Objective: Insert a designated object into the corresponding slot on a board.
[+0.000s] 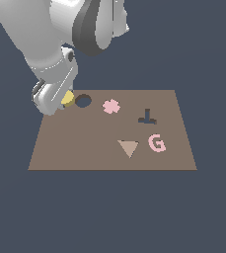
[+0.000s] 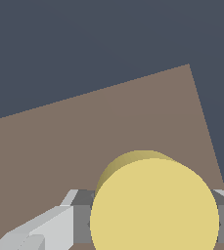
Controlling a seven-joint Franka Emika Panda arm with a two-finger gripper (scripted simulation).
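Evidently carried for insertion — yellow disc [image 2: 154,205] clamped between the gripper [image 1: 64,100] jaws, hanging low just beside the dark round slot [image 1: 83,101] on the board [image 1: 85,148] — not yet centred over it.

Flat, even simulator light, moderately dim; dark slate backdrop. No cast shadows on the board [image 1: 85,148]. Soft shading on the arm [image 1: 45,34], no glare. Edges crisp but jagged; no blur, no lens distortion. Disc [image 2: 155,205] evenly lit, its rim slightly darker.
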